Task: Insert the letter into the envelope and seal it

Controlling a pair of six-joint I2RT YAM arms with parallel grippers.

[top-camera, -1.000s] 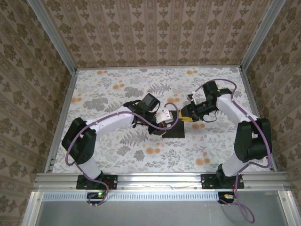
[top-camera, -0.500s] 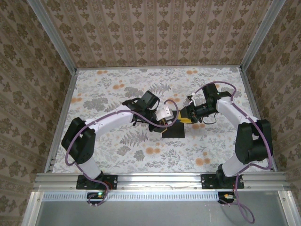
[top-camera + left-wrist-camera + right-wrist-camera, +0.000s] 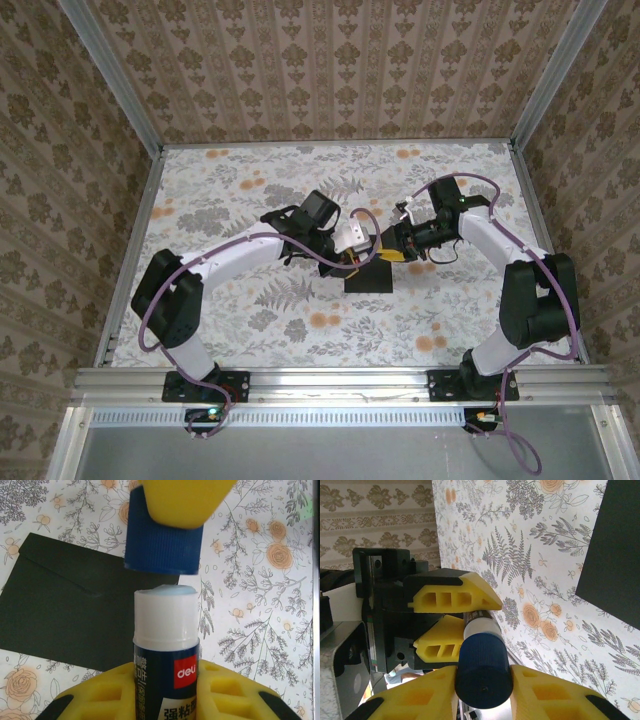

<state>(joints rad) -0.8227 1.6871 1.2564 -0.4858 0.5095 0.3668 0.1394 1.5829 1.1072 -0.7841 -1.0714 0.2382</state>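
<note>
Left wrist view gives you the clearest look: your left gripper (image 3: 166, 682) is closed on the dark body of a glue stick (image 3: 165, 645), one yellow finger pressed against each side of it. The tube stands upright in that picture, with its white neck and pale blue tip uncovered. Just above the tip hangs the blue ribbed cap (image 3: 164, 540), lined up with the tube but off it, with a narrow gap between the two.

From the right wrist camera you can see your right gripper (image 3: 484, 680) closed on that cap, which is clamped between the two yellow fingers, its closed end facing the lens. The tube and the other gripper's fingers lie straight beyond it.

The envelope (image 3: 65, 615) lies flat on the flowered table (image 3: 250, 320), black, with its flap creases showing and the flap lying down. It is to the left of the glue stick in the left wrist picture. From the top camera, both grippers meet in the air over the far part of the envelope, near the middle of the table.
</note>
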